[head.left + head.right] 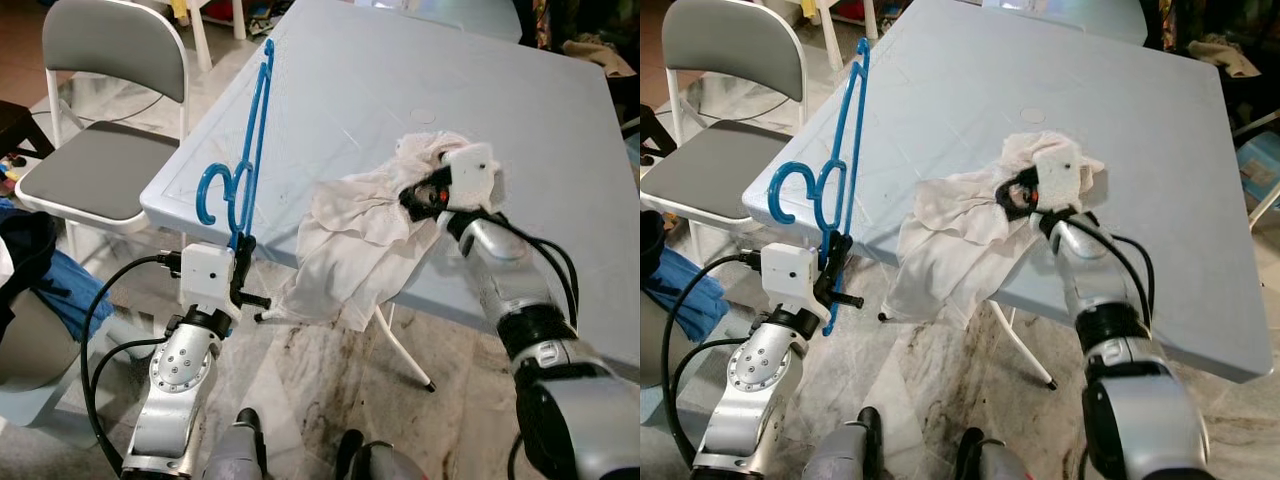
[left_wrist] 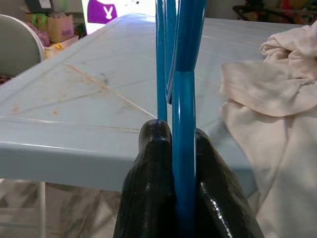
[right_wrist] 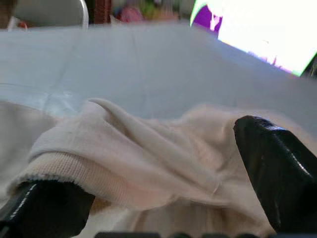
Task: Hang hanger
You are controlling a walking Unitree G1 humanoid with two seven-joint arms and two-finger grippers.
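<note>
Clamped in the left gripper [image 2: 184, 198], the blue hanger [image 1: 247, 150] stands upright beside the table [image 1: 380, 90]; the right gripper [image 3: 163, 198], fingers apart, straddles the cream garment's [image 1: 350, 235] ribbed hem. Closing shallowly could pinch one loose fold; the overhanging cloth may slide off.

Left hand [image 2: 184, 198] is raised with fingers clamped together; right hand [image 3: 163, 198], extended forward, seems spread open.

Purple sign [image 2: 105, 10]: a white "Y", seen in the left wrist view behind the far edge of the table [image 2: 74, 94].
Purple patch [image 3: 210, 20]: a white mark, too blurred to read, in the right wrist view.
Hanger [image 1: 250, 140]: no lettering to be seen.
Cloth [image 1: 360, 235]: no label to be read.
</note>
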